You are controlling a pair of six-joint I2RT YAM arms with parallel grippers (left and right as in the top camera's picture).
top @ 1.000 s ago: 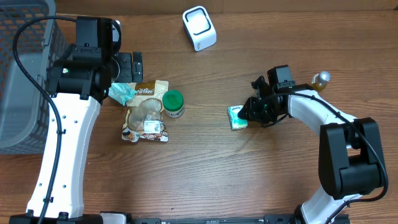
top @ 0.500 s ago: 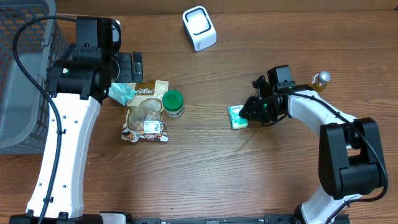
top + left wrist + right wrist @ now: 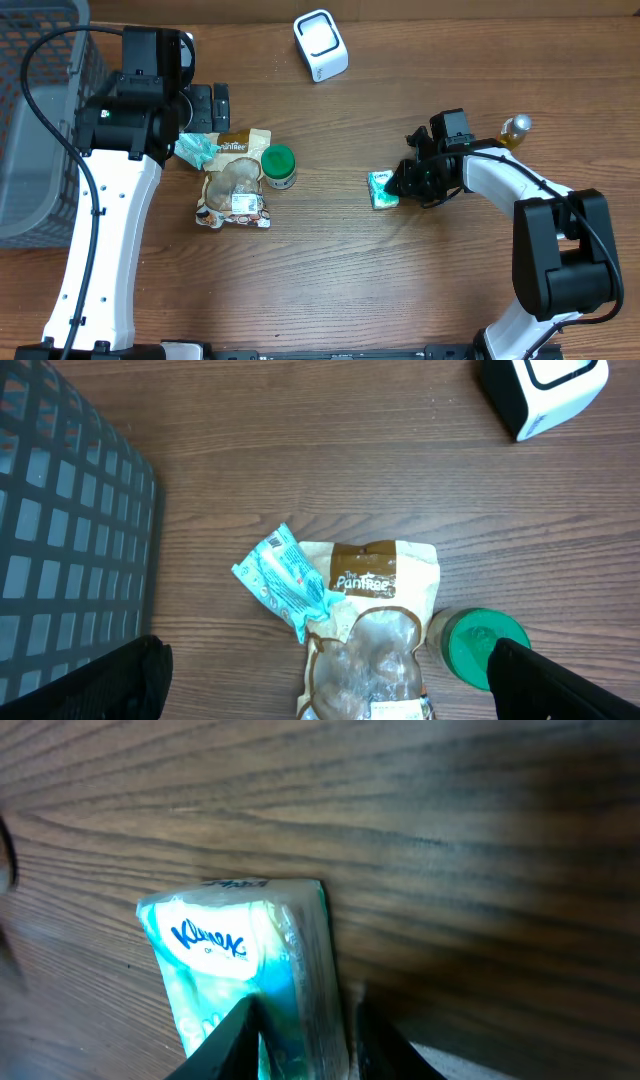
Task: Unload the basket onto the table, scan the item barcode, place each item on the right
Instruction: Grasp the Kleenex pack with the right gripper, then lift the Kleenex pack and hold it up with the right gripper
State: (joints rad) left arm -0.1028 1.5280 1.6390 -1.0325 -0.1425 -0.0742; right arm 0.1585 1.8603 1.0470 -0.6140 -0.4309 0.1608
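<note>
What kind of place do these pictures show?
Probably a mock shop checkout on a wooden table: a white scanner, a grey basket, and goods such as a tissue pack.

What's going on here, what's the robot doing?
The right gripper has its fingers around one end of the Kleenex pack, which lies flat on the table. Whether it grips firmly isn't clear. The white scanner sits apart at the back. The left gripper hangs open above the snack pouch.
</note>
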